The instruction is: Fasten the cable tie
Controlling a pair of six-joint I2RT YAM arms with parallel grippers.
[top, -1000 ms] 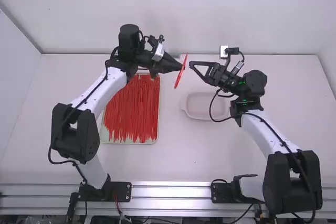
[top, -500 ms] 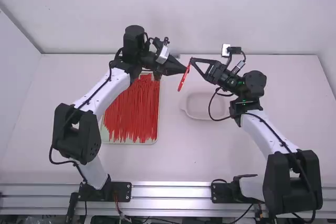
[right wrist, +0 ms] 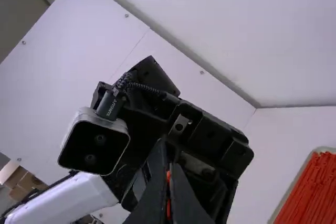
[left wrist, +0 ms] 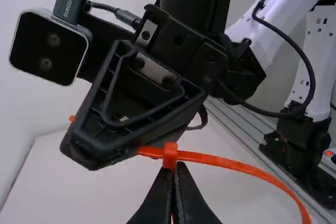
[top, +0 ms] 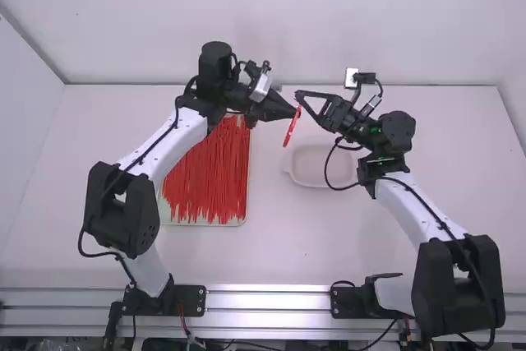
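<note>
Raised off the white table (top: 271,236), just above centre in the high view: a red cable tie (top: 290,127), hanging aslant where two black tips meet. Pinched at its head in the left gripper (top: 294,111), jaws pressed tight around it, with the strap curving off to the lower right in the left wrist view. Nipped as well in the right gripper (top: 299,96), fingers nearly together with a sliver of red between them in the right wrist view.

Right of centre, just below the tie: a shallow white dish (top: 316,177). Left of that, under the left arm: a pale tray (top: 240,221) heaped with loose red ties (top: 209,170) lying lengthwise.

Close in front of each wrist camera: the other arm's black gripper frame and its camera box (left wrist: 47,48). White lettering along the cable plug (left wrist: 70,3) at upper left of the left wrist view, left unread.
</note>
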